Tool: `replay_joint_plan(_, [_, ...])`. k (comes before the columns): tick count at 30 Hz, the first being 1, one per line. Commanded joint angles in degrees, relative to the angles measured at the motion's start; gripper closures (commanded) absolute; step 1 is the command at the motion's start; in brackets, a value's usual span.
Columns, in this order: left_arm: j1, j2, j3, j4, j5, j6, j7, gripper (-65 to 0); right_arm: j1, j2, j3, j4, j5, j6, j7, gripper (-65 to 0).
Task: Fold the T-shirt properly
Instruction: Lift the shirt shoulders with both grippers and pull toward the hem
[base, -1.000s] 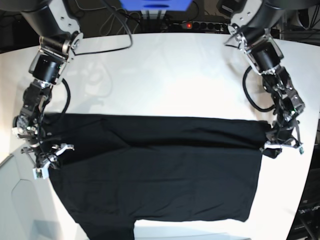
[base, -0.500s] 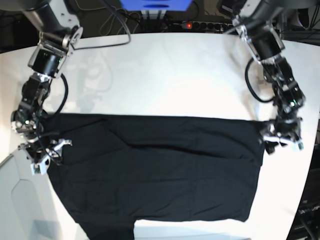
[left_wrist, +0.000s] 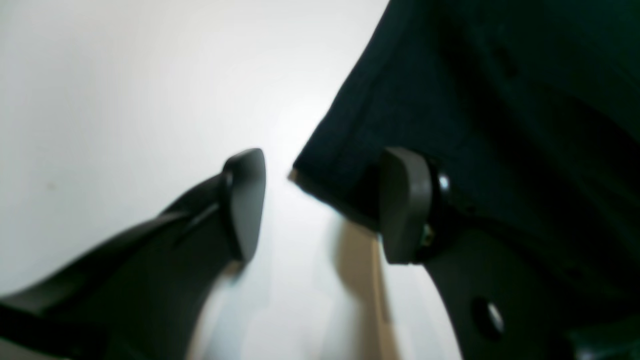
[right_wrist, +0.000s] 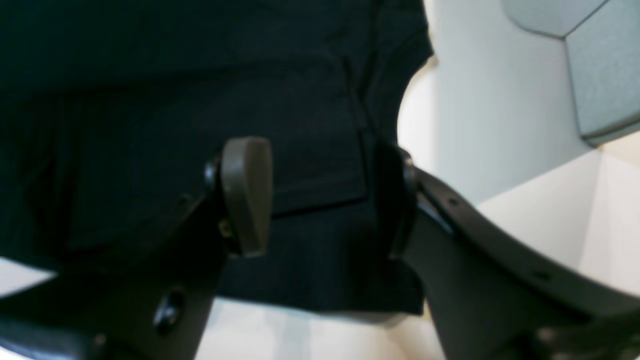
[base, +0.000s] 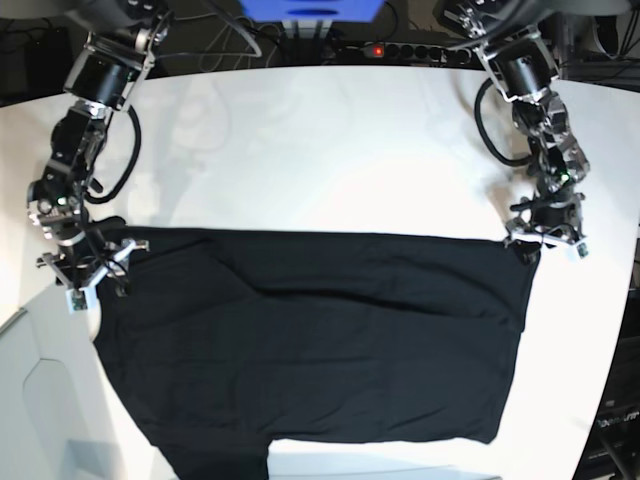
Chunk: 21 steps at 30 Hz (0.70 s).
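The black T-shirt (base: 310, 340) lies partly folded over on the white table (base: 330, 150), plain side up; no print or tag shows. My left gripper (base: 545, 243) is at the shirt's far right corner. In the left wrist view this gripper (left_wrist: 322, 205) is open, with the shirt's corner (left_wrist: 475, 100) between the fingers, close to the right pad (left_wrist: 402, 210). My right gripper (base: 95, 275) is at the shirt's far left corner. In the right wrist view it (right_wrist: 320, 200) is open, straddling the black cloth (right_wrist: 175, 100) at the sleeve edge.
A power strip with a red light (base: 390, 48), cables and a blue box (base: 310, 8) sit beyond the table's far edge. A grey panel (base: 40, 400) lies left of the table and shows in the right wrist view (right_wrist: 600, 65). The shirt reaches the front edge.
Both grippers have moved toward the far side, along the shirt's side edges to its far corners. The shirt has hardly shifted.
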Motion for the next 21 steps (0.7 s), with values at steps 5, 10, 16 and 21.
replay_joint_plan(5, [-1.75, -1.00, 0.02, -1.77, -0.50, -0.30, -1.60, -34.8, -0.38, 1.22, 0.48, 3.39, 0.76, 0.66, 1.54, -33.2])
replay_joint_plan(10, [-2.02, -1.00, 0.02, -3.79, -0.50, -0.30, -1.60, -30.7, -1.53, 3.16, 3.29, 1.80, 0.67, 0.66, 1.54, -33.3])
replay_joint_plan(16, [-3.33, -1.00, 0.02, -7.57, -0.50, -0.30, -1.60, -10.6, -1.44, 6.67, 4.34, -5.93, 0.76, 0.66, 2.77, -33.3])
replay_joint_plan(21, [-3.33, -1.00, 0.02, -8.10, -0.50, -0.30, -1.60, 0.0, -1.61, 6.76, 4.34, -11.29, 0.76, 0.66, 7.60, -33.3])
